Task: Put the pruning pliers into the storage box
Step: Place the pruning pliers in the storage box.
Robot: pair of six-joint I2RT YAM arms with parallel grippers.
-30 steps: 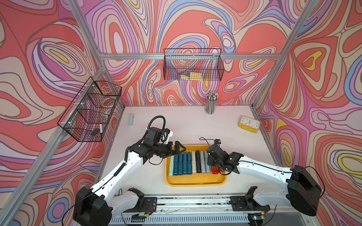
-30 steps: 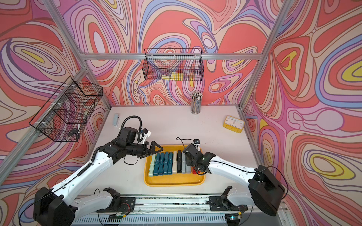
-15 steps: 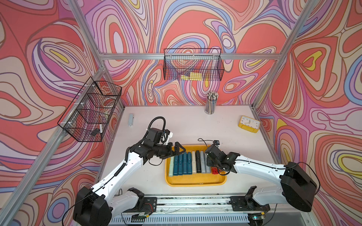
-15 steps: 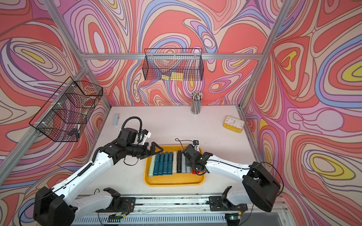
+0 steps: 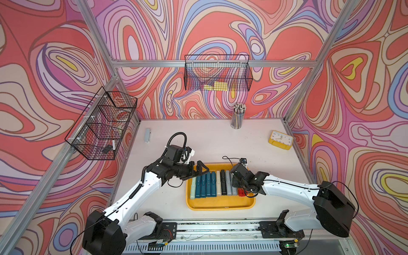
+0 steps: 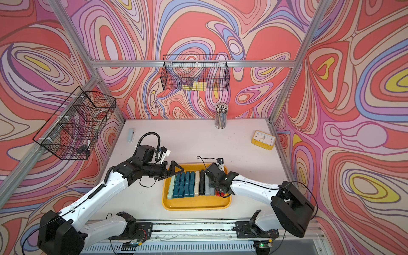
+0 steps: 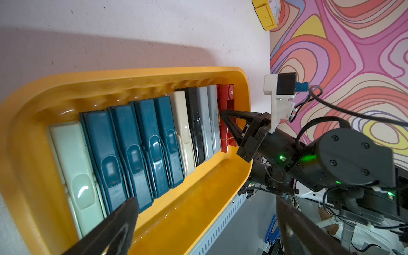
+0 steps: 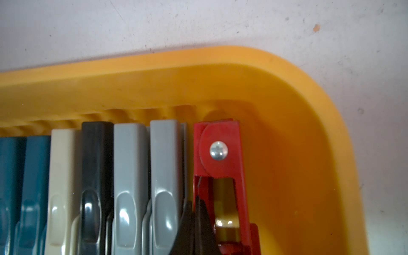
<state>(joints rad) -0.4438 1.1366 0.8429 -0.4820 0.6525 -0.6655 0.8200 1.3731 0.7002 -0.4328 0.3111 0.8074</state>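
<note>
Right wrist view: right fingers (image 8: 194, 220) clenched beside the red pliers (image 8: 220, 154)

Gripping nothing, their tips touch its seam with the grey pliers (image 8: 165, 154); inside the yellow box (image 8: 198, 64), it runs lengthwise ahead of them. The left fingers (image 5: 199, 172) hang spread, farther off

Closely flanking the right gripper (image 8: 194, 220) stand the grey pliers (image 8: 165, 165) and red pliers (image 8: 220, 159); beyond the red, bare storage box (image 8: 287, 154) floor.

The left gripper (image 5: 198, 173) hangs high, fingers (image 7: 114, 227) spread far apart. The right gripper (image 8: 194, 223) is pinched tight together.
</note>
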